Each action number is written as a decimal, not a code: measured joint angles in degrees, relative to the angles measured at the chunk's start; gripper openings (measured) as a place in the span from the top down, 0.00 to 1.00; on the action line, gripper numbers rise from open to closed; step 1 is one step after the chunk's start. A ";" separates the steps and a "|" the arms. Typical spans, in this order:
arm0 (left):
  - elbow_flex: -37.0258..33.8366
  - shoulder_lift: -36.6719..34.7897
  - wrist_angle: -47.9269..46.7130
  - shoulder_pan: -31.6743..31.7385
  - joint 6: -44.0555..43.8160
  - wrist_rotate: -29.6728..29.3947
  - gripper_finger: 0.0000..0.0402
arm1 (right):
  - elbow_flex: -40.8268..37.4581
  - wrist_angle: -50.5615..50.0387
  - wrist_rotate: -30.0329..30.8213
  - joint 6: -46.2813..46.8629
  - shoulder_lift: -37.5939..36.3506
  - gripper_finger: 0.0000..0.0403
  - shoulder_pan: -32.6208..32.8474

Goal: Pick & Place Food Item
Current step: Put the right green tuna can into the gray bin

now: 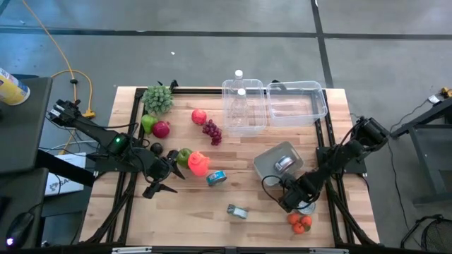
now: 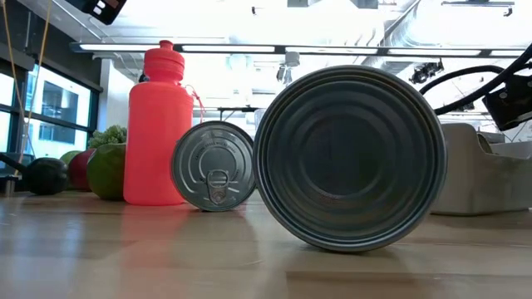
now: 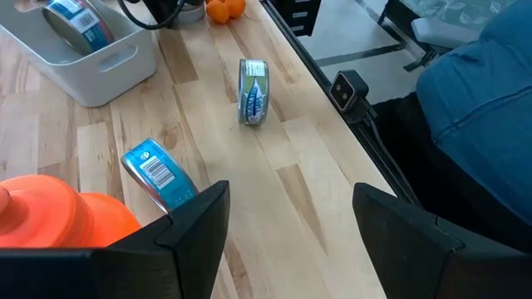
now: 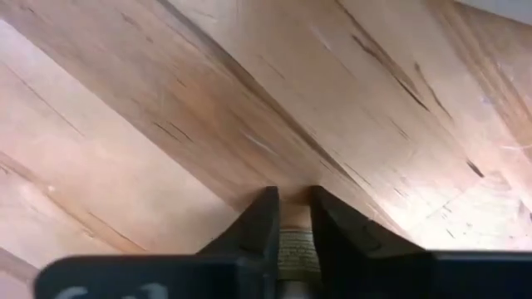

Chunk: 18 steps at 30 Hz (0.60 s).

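Note:
Two cans lie on their sides on the wood table: a blue-labelled can and a grey can. A third can sits in the grey bin. A pale round thing lies partly under my right arm, with small oranges beside it. My left gripper is open, beside the red bottle and short of the blue-labelled can. My right gripper points down close over the tabletop, its fingers nearly together. My right gripper's fingers stand close together just over the wood, pointing down. A small olive ribbed bit shows in the narrow gap between them. What it is, and whether the fingers pinch it, I cannot tell.
Near the table's far edge are a green apple, grapes, red apples, a leafy green bunch, two clear tubs and a clear bottle. A person in blue is beyond the near edge. Bare wood lies between the cans.

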 joint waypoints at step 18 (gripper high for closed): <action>0.00 0.02 0.00 0.02 0.00 -0.02 0.39 | 0.04 0.76 1.64 4.42 0.04 0.38 -0.07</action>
